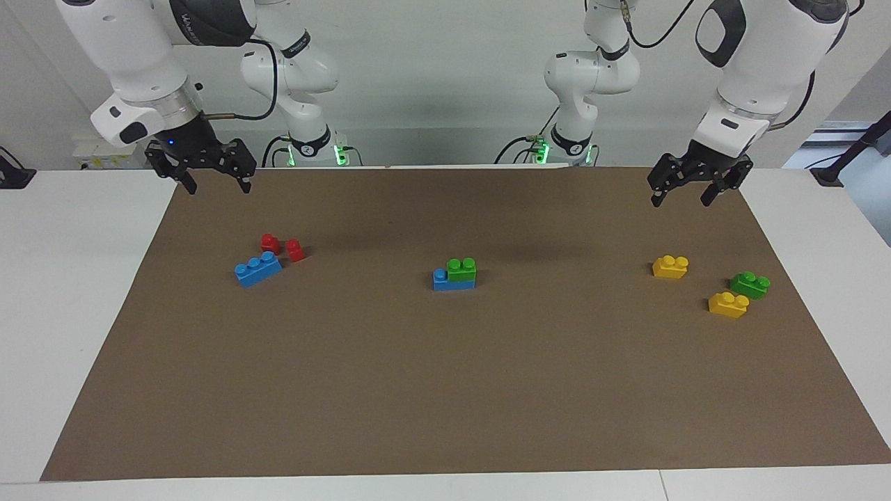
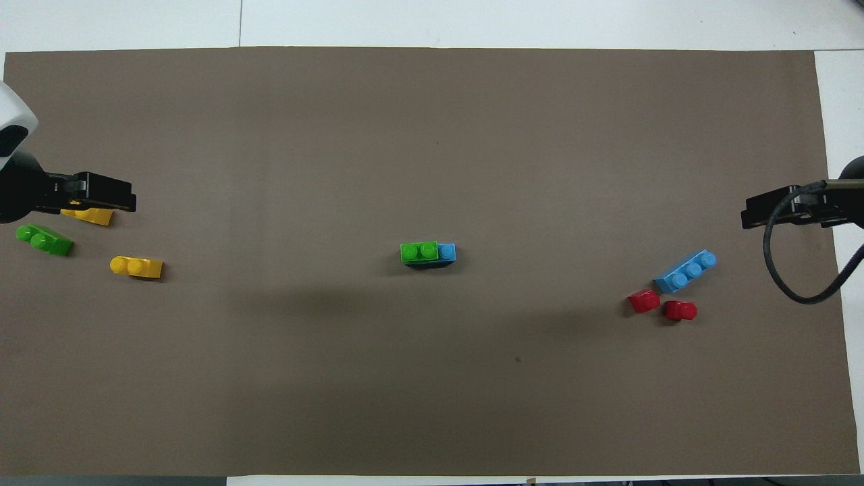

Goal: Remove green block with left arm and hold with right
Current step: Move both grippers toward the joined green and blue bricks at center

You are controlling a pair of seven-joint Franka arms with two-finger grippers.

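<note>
The bright green block (image 1: 461, 269) sits stacked on a blue brick (image 1: 440, 280) at the middle of the brown mat; one blue stud shows beside it. Both show in the overhead view: the green block (image 2: 418, 252) and the blue brick (image 2: 446, 252). My left gripper (image 1: 683, 196) is open and empty, raised over the left arm's end of the mat; it also shows in the overhead view (image 2: 111, 196). My right gripper (image 1: 216, 182), with the black cable, is open and empty, raised over the right arm's end; it shows in the overhead view too (image 2: 763, 212). Both are well apart from the block.
A darker green brick (image 1: 750, 284) and two yellow bricks (image 1: 670, 266) (image 1: 728, 305) lie at the left arm's end. A loose blue three-stud brick (image 1: 257, 268) and two red pieces (image 1: 270, 243) (image 1: 296, 250) lie at the right arm's end. The brown mat (image 1: 445, 390) covers the white table.
</note>
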